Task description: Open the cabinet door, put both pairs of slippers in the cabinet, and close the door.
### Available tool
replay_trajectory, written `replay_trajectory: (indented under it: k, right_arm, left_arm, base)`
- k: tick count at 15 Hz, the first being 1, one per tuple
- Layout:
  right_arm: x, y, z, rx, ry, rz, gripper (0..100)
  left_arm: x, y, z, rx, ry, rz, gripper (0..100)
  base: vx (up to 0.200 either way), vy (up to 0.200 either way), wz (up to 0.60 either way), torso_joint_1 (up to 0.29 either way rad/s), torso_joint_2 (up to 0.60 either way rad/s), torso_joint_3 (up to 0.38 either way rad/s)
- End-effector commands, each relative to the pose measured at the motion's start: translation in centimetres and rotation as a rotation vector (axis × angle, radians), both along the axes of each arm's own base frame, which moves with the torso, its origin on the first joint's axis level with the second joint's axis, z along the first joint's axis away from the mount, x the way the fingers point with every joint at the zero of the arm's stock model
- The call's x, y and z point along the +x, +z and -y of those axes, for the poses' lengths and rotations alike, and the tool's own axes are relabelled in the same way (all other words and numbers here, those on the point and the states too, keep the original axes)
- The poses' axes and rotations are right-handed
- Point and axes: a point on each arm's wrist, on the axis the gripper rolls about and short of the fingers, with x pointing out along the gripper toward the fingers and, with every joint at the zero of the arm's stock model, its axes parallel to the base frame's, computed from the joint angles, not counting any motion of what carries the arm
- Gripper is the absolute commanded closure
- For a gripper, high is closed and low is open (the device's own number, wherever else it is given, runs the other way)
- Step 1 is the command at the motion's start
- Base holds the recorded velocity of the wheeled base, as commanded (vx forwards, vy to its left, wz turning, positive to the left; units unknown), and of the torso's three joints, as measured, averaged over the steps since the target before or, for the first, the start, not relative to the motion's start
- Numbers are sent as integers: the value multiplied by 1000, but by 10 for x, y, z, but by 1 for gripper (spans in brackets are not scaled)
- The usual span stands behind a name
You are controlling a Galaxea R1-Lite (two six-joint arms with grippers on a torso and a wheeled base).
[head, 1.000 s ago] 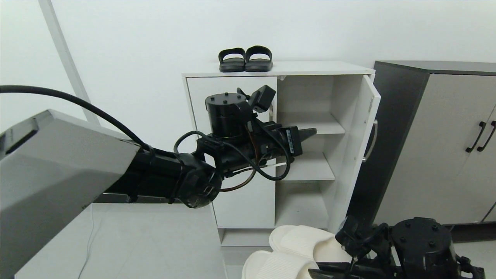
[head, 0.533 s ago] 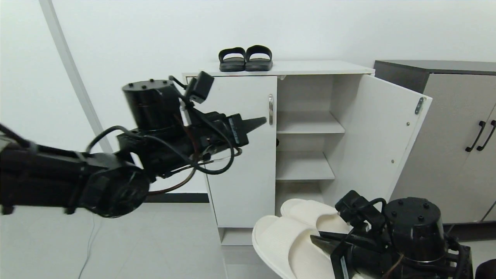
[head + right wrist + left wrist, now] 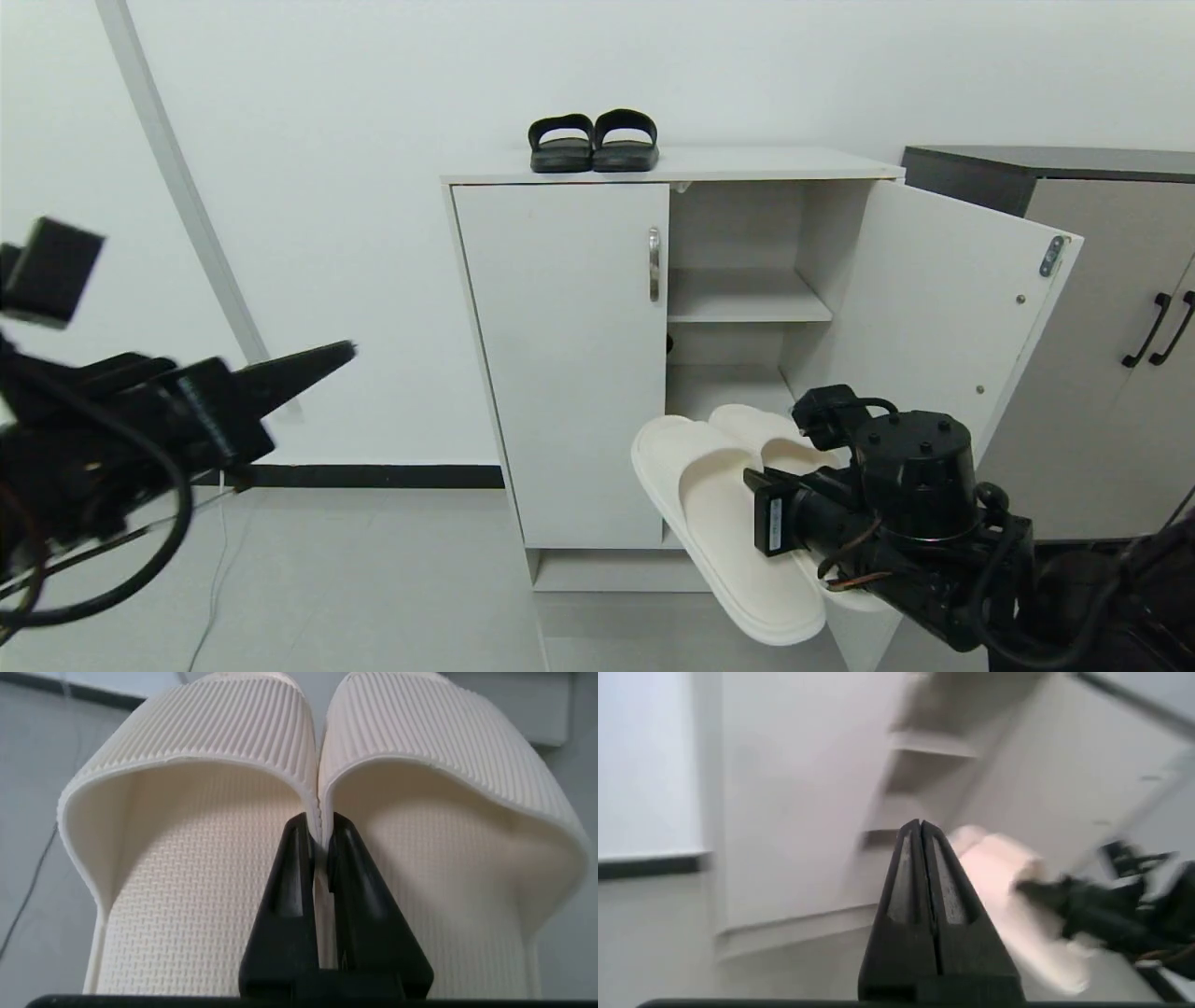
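In the head view, the white slippers and the right arm cover the lower inside of the cabinet and the lower part of its open door. The tips of the right gripper straddle the slippers' inner edges there. Left of the cabinet, the left gripper is blurred, and the left arm is cut off by the picture's edge. The left wrist view smears cabinet and slippers alike.

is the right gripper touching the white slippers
Touching. The right wrist view shows the right gripper shut on the white slippers, their inner edges pinched between its fingers.
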Motion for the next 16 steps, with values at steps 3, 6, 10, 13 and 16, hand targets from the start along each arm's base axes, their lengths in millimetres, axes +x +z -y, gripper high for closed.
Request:
replay_trajectory:
  k: [3, 6, 10, 13, 16]
  right_arm:
    - [22, -4, -9, -21, -118, 23, 100]
    - [21, -4, -9, -27, -129, 24, 100]
    - [20, -4, -10, -29, -129, 24, 100]
    - [20, -5, -10, -34, -128, 21, 100]
    - [20, -4, -11, -31, -128, 25, 100]
  left_arm:
    - [-134, -33, -39, 70, 430, 46, 100]
    - [-172, -76, -41, 188, 526, 26, 100]
    - [-184, -133, -43, 242, 680, 18, 100]
    - [-179, -154, -43, 235, 627, 75, 100]
    - [-180, -158, -40, 307, 487, 90, 100]
  base:
    - [0, 0, 0, 0, 0, 0]
    - [0, 0, 0, 0, 0, 0]
    - [0, 0, 0, 0, 0, 0]
    - [0, 0, 0, 0, 0, 0]
    - [0, 0, 0, 0, 0, 0]
